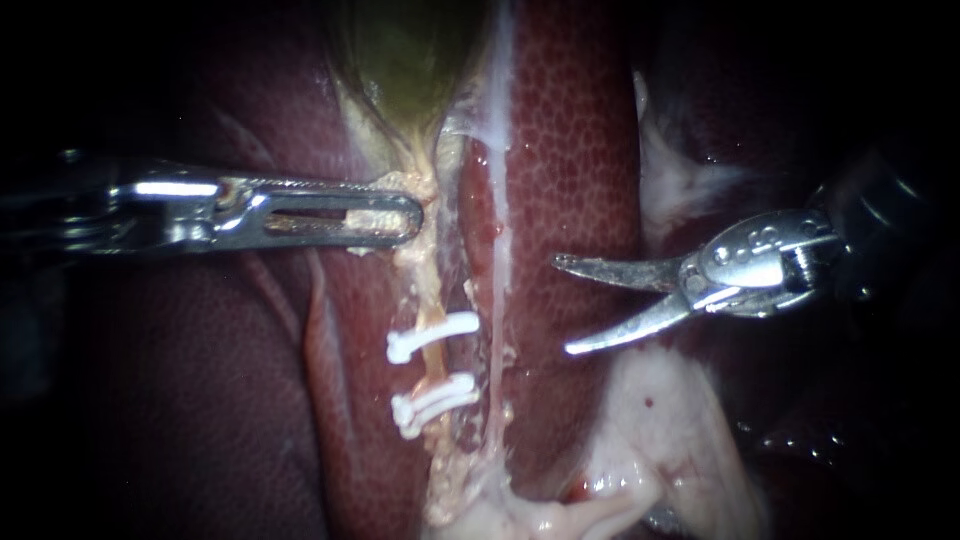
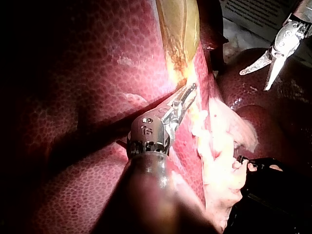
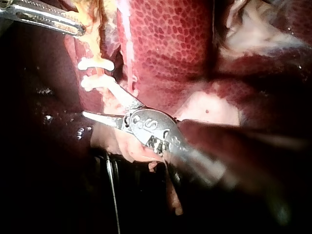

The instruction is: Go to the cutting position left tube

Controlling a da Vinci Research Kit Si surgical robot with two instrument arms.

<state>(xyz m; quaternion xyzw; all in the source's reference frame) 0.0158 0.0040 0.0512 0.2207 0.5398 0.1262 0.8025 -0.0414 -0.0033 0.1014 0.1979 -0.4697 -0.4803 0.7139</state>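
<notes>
Gallbladder [image 1: 400,60] runs off the top edge. Shaft of the left instrument [image 1: 412,218] fades to black at the left edge, same for the right instrument [image 1: 562,306] at the right. Lower clip [image 1: 432,402]: doubled.

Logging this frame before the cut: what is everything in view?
liver: one, dark red, all around
gallbladder: one, green-yellow, above the tubes
left tube: one, yellowish, under the gallbladder
right tube: one, pale, beside it, unclipped
clips: three, white, across the left tube
pale tissue: one patch, whitish, at the gallbladder's base
left instrument: one, silver, end effector shut on the pale tissue
right instrument: one, silver, blades open over the liver
</notes>
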